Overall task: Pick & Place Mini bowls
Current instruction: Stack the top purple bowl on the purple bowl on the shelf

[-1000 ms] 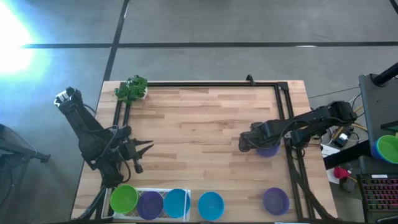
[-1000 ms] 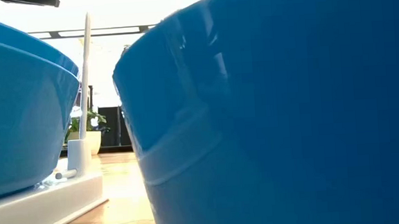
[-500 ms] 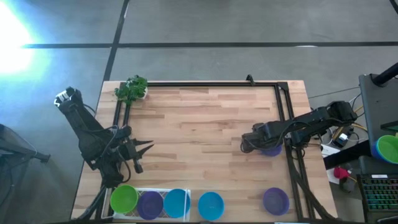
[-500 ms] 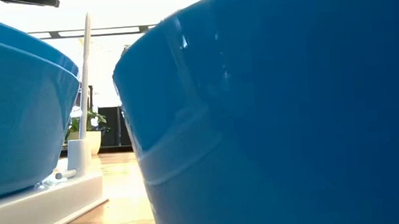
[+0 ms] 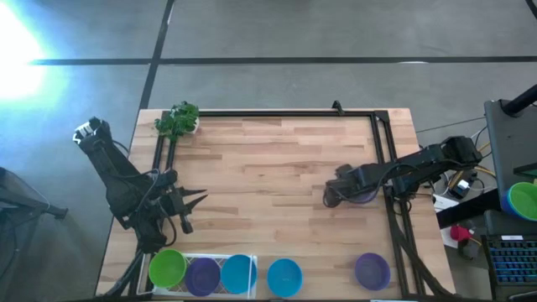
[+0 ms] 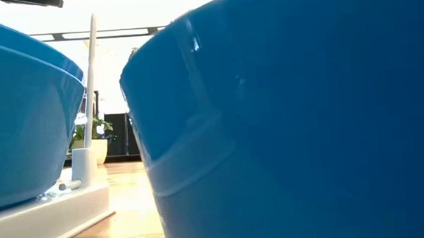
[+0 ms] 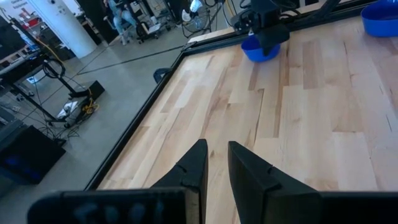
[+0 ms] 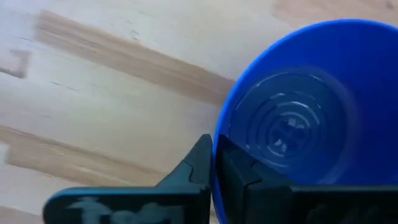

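A purple mini bowl (image 5: pixel 364 197) sits on the wooden table's right side, with my right gripper (image 5: pixel 344 193) shut on its rim, pointing down. In the right wrist view the bowl (image 8: pixel 298 124) fills the right half of the frame beside the gripper (image 8: pixel 216 155). The left wrist view shows the same bowl (image 7: pixel 261 50) under that arm at the table's far side. My left gripper (image 5: pixel 200 200) hovers open above the table's left side, with nothing between its fingers (image 7: pixel 196 168). My right gripper pinches the bowl's rim (image 8: pixel 219 140) on its left-hand side, one finger (image 8: pixel 239 171) inside the bowl and one (image 8: pixel 198 163) outside. The fingers come from above, pointing down. The bowl stands upright, mouth up, its bottom apparently on the table.
At the near left a white mesh tray (image 5: pixel 220 257) holds a green (image 5: pixel 167 267), a purple (image 5: pixel 202 274) and a blue bowl (image 5: pixel 238 273). A blue bowl (image 5: pixel 284 277) and a purple one (image 5: pixel 372 270) stand near the front edge. A toy plant (image 5: pixel 177 120) is at the far left corner. Blue bowls (image 6: pixel 293 114) block the low view.
My right hand has rolled a little and settled slightly lower over the purple bowl, so that less of the bowl shows beside it from above. The bowl has shifted slightly toward the back of the table.
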`<state>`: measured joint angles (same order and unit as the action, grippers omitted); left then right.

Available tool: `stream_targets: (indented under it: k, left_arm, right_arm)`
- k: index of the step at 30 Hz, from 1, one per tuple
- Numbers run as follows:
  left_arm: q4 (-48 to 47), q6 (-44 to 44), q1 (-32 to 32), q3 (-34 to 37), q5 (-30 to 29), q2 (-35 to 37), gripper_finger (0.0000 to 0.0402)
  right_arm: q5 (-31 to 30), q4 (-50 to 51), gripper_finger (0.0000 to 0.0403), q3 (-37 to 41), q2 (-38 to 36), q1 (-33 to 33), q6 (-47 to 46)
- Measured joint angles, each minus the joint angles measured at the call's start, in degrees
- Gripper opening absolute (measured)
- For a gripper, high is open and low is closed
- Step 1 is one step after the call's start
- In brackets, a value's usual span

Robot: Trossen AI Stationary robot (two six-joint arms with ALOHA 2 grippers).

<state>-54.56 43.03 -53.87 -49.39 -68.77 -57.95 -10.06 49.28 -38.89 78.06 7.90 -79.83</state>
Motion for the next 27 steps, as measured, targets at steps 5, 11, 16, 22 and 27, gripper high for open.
stream_targets:
  k: [5, 11, 16, 22, 27]
  left_arm:
    - [0.0, 0.0, 0.0, 0.0, -0.2, 0.0, 0.0058]
    - [0.0, 0.0, 0.0, 0.0, -0.2, 0.0, 0.0058]
    - [0.0, 0.0, 0.0, 0.0, -0.1, 0.0, 0.0058]
    - [0.0, 0.0, 0.0, 0.0, -0.1, 0.0, 0.0058]
    - [0.0, 0.2, 0.0, 0.0, -0.1, 0.0, 0.0058]
  right_arm:
    - [-2.0, -1.4, 0.0009, -2.2, 0.0, 0.0, 4.9]
    - [-4.0, -2.3, 0.0008, -7.1, 0.0, 0.0, 10.9]
    - [-5.2, -2.4, 0.0008, -10.1, 0.0, -0.4, 16.1]
    - [-5.3, -7.6, 0.0008, -12.1, 0.0, -2.3, 24.6]
    - [-5.3, -10.9, 0.0008, -14.2, 0.0, -3.8, 32.8]
